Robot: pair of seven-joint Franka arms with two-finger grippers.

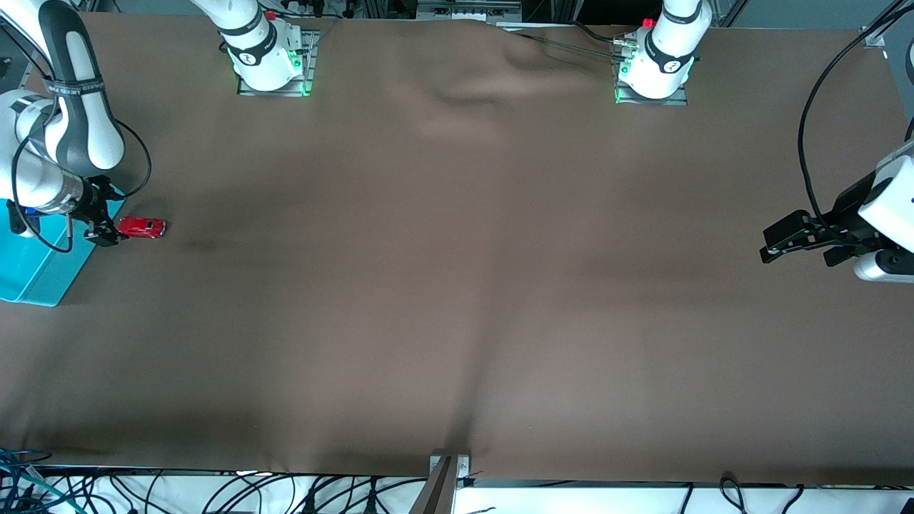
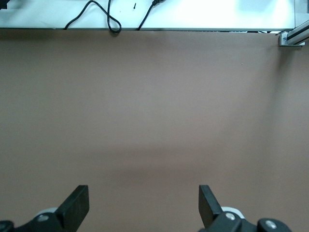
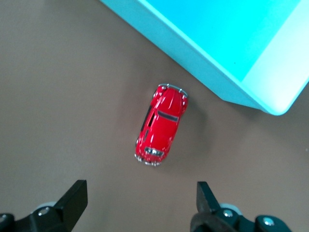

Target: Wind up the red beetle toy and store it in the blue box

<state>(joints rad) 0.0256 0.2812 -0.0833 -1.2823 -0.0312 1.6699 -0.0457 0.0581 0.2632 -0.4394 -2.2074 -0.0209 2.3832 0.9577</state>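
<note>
The blue box [image 1: 32, 264] serves as the landmark: it sits at the right arm's end of the table, its open turquoise interior showing nothing inside in the part the right wrist view catches. The red beetle toy [image 1: 142, 227] stands on its wheels on the brown table cloth [image 1: 457, 285], just beside the box's corner on the side facing the table's middle, not touching it. In the right wrist view the toy [image 3: 161, 124] lies apart from the box wall [image 3: 203, 77], with a strip of cloth between them.

The right gripper [image 1: 107, 232] hangs low just beside the toy, over the cloth at the box's edge. Its fingers [image 3: 75, 200] are spread wide with nothing between them, and the car sits ahead of them, ungripped.

Well apart from the box, at the left arm's end of the table, the left gripper [image 1: 800, 239] waits over bare cloth, its fingers [image 2: 77, 205] likewise held apart and empty.

As a judgement of progress: whether the toy is wound cannot be told. It is plainly not stored, since it rests outside the box. What remains, at the least, is to grasp the car and set it down inside the box.
</note>
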